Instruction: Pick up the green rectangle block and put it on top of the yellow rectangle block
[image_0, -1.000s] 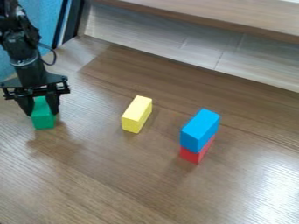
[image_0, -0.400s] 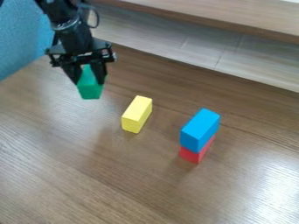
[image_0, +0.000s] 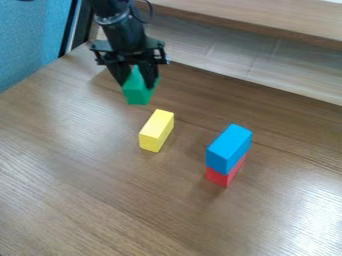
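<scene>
The black gripper (image_0: 138, 84) hangs at the upper left of the camera view, shut on the green block (image_0: 137, 92), with one finger on each side of it. Gripper and block are held in the air, above and slightly left of the yellow block in the view, apart from it. The yellow rectangle block (image_0: 156, 130) rests on the wooden table left of the view's centre, its long side running from lower left to upper right.
A blue block (image_0: 229, 148) sits on top of a red block (image_0: 226, 173) to the right of the yellow one. Along the back runs a pale wooden ledge (image_0: 280, 62). A blue panel (image_0: 33, 40) with a dark edge stands at the upper left.
The gripper has moved right and up in the view from the left side, carrying the green block with it. Yellow, blue and red blocks have stayed put.
</scene>
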